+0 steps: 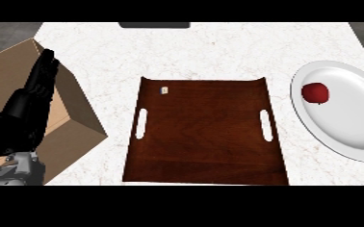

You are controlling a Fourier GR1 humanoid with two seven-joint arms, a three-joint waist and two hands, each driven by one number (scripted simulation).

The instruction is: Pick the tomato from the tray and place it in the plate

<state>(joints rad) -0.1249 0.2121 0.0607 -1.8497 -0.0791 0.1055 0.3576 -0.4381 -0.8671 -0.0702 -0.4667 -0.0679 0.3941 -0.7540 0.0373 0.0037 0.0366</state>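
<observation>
A red tomato (pixel 315 93) lies on the white plate (pixel 341 125) at the right edge of the head view. The dark brown wooden tray (pixel 206 144) with two white handle slots sits in the middle of the counter and holds only a small white tag near its far left corner. My left hand (pixel 32 101) rests at the left edge, fingers straight and pointing up, open and holding nothing. My right hand does not show.
A tan cardboard box (pixel 68 125) stands at the left, partly behind my left hand. A dark flat object (pixel 154 25) lies at the counter's far edge. The white marble counter (pixel 213 53) spreads around the tray.
</observation>
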